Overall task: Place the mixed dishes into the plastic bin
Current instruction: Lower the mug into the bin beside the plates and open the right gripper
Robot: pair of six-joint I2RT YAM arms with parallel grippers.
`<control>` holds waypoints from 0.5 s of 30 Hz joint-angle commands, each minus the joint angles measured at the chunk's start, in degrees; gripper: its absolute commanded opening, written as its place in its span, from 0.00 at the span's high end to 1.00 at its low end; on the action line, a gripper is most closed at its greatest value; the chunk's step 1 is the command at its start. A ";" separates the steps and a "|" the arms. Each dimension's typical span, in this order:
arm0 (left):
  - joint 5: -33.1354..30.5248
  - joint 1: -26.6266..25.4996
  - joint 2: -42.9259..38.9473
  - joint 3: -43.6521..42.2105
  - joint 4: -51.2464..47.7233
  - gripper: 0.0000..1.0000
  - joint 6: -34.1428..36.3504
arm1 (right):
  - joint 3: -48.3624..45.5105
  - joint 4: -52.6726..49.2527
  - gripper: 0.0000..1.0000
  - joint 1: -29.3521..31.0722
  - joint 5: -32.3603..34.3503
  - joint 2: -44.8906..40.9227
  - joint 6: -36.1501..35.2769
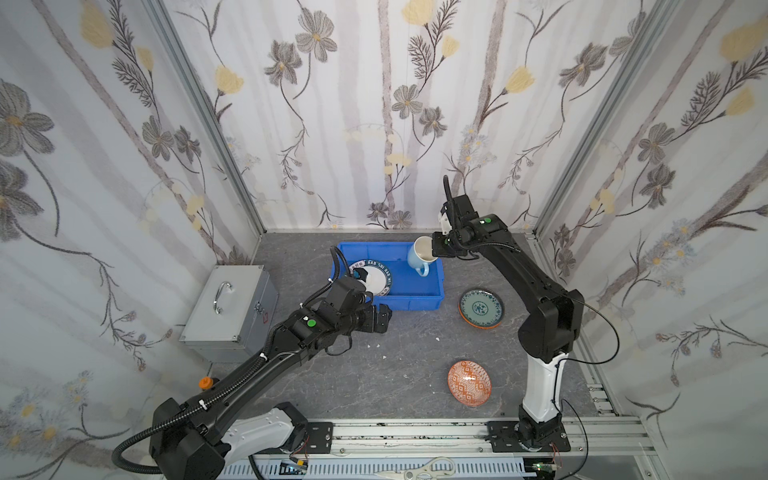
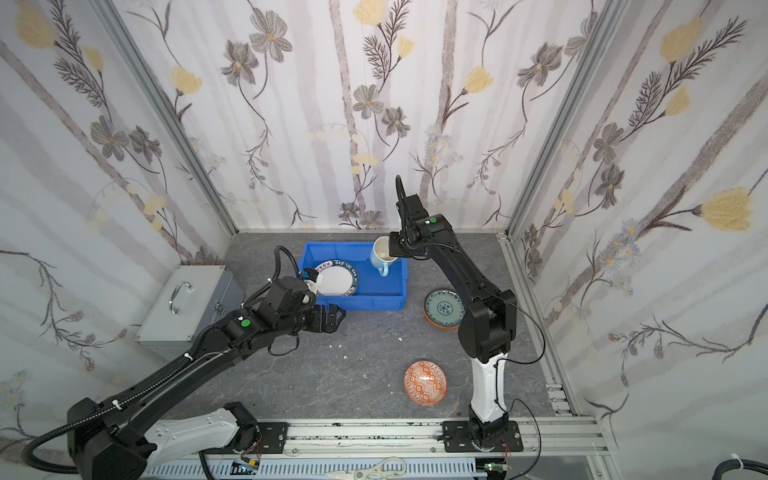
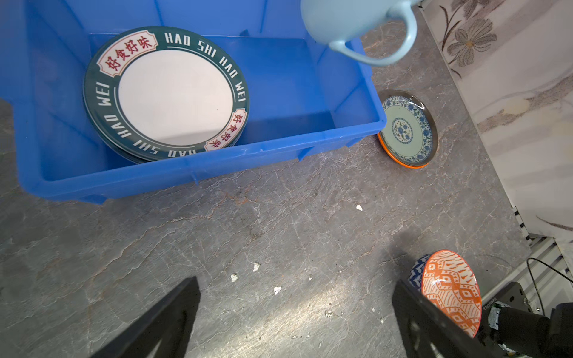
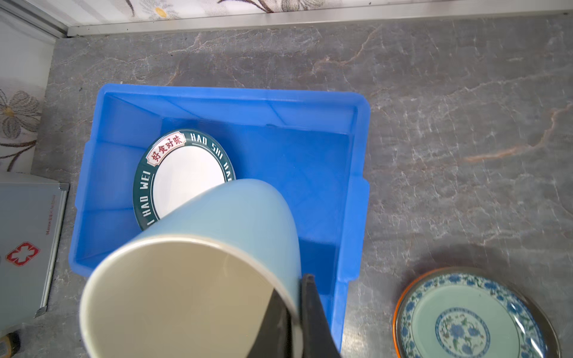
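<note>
Above the far right corner of the plastic bin (image 1: 415,303), the right pincer (image 1: 434,250) pinches the light-blue mug (image 1: 417,259) by its rim: long axis tilted, mouth up-right, handle hanging nearward. The left pincer (image 1: 385,319) hovers spread near the bin's near wall.

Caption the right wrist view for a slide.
Right tool grips the light-blue mug by its rim over the blue bin holding a green-rimmed plate; teal plate waits outside.

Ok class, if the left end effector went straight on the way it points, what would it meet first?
Probably the bare table, beside the bin: the open left end effector tilts down at it. Depth is unclear.
</note>
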 commanded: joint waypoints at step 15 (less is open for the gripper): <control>1.76 3.14 2.54 -1.05 0.27 0.00 -0.37 | 11.60 -2.34 0.99 -1.11 -0.55 15.39 -4.57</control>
